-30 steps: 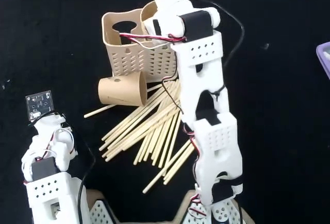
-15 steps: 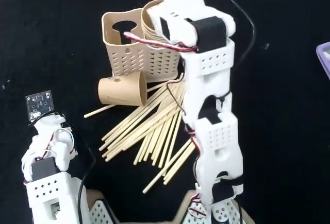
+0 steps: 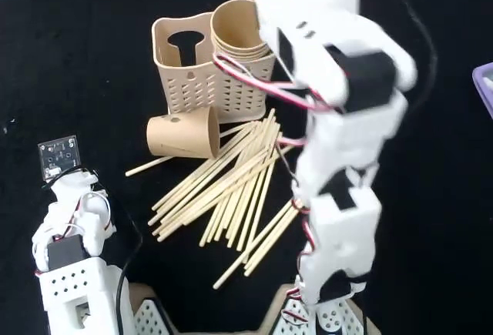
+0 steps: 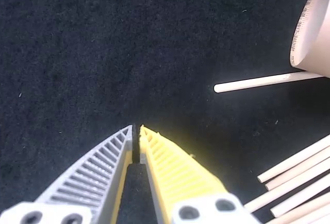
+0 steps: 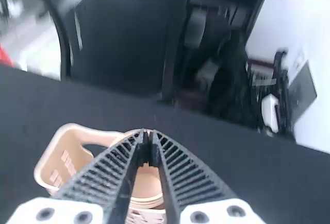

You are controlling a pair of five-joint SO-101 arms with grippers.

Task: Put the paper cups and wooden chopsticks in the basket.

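Your right gripper (image 5: 146, 132) hangs above the basket (image 3: 192, 81), jaws pressed together on nothing. A stack of paper cups (image 3: 237, 31) sits in the basket's right part. Another paper cup (image 3: 183, 135) lies on its side just nearer, seemingly touching the fanned wooden chopsticks (image 3: 231, 185). Your left gripper (image 4: 136, 129), likewise closed and empty, sits near-left over the black table (image 3: 92, 65).

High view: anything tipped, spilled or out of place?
Yes. One paper cup lies on its side beside the basket, and the chopsticks lie fanned loose on the table. The stacked cups stand upright in the basket.
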